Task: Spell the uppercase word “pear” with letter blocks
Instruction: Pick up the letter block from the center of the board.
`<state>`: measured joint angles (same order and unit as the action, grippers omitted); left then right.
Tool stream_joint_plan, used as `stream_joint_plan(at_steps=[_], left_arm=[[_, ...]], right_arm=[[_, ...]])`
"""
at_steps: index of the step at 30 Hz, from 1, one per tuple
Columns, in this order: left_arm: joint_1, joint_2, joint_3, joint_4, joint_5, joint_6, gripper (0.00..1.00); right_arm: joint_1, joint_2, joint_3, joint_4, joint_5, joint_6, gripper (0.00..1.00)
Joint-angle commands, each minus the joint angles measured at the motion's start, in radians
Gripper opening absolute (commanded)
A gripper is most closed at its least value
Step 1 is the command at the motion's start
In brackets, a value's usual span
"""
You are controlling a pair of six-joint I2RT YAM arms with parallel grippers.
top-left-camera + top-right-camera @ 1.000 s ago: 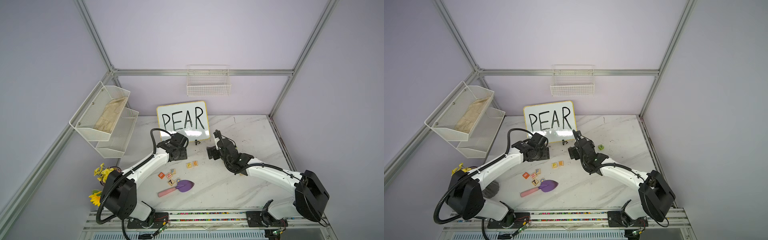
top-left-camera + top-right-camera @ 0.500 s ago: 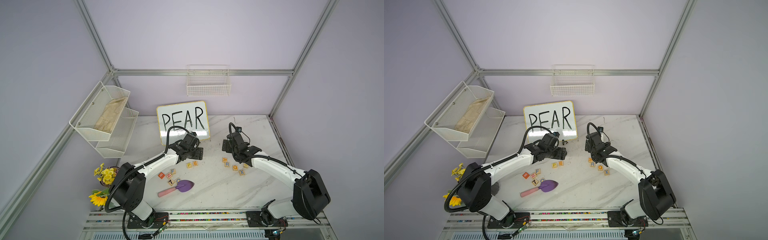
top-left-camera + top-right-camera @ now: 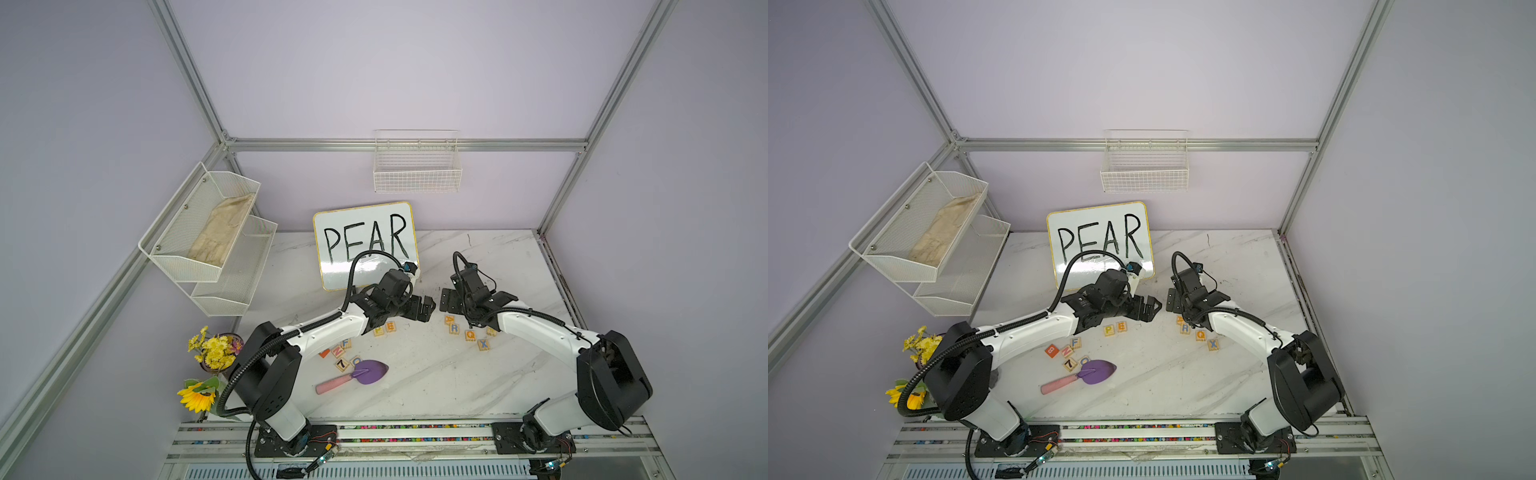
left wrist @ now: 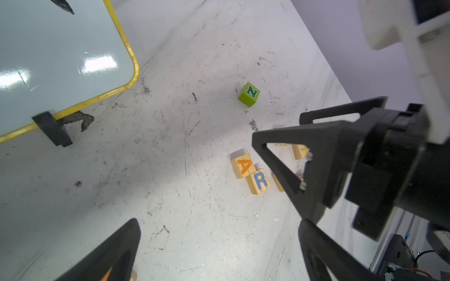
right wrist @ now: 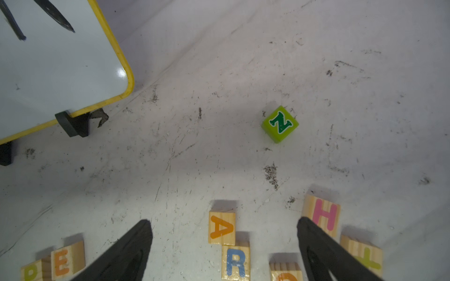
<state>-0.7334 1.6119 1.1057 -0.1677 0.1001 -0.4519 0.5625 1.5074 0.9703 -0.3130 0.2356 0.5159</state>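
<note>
The yellow P and orange E blocks lie side by side on the marble table, also seen in the right wrist view, P and E. Further right, the orange A and blue R blocks touch at a corner. My left gripper hovers open and empty just beyond the E block; only bare table shows between its fingers. My right gripper faces it, open and empty, above the A and R blocks.
The whiteboard reading PEAR leans at the back. A green N cube sits behind the A block. H, Q and X blocks lie beside the R. More blocks, a purple trowel and flowers are front left.
My left gripper has moved right, from beside the whiteboard to beyond the E block, and its jaws have spread wider. My right gripper has shifted slightly right, over the A and R blocks.
</note>
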Motion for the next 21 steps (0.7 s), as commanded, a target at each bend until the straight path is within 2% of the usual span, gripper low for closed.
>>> stream_joint_plan(at_steps=[1, 6, 12, 21], left_arm=[[0.001, -0.055, -0.052, 0.067, 0.036, 0.009, 1.0], [-0.058, -0.093, -0.105, 0.081, -0.037, 0.023, 1.0], [-0.058, -0.11, -0.17, 0.085, -0.087, -0.007, 1.0], [-0.058, -0.077, -0.17, 0.066, -0.114, -0.052, 1.0]], right_arm=[[-0.004, 0.009, -0.003, -0.035, -0.038, 0.026, 0.95], [-0.004, 0.017, -0.016, -0.036, -0.053, 0.021, 0.95], [-0.004, 0.05, -0.015, -0.051, -0.089, 0.013, 0.93], [-0.004, 0.091, -0.01, -0.061, -0.125, -0.039, 0.82]])
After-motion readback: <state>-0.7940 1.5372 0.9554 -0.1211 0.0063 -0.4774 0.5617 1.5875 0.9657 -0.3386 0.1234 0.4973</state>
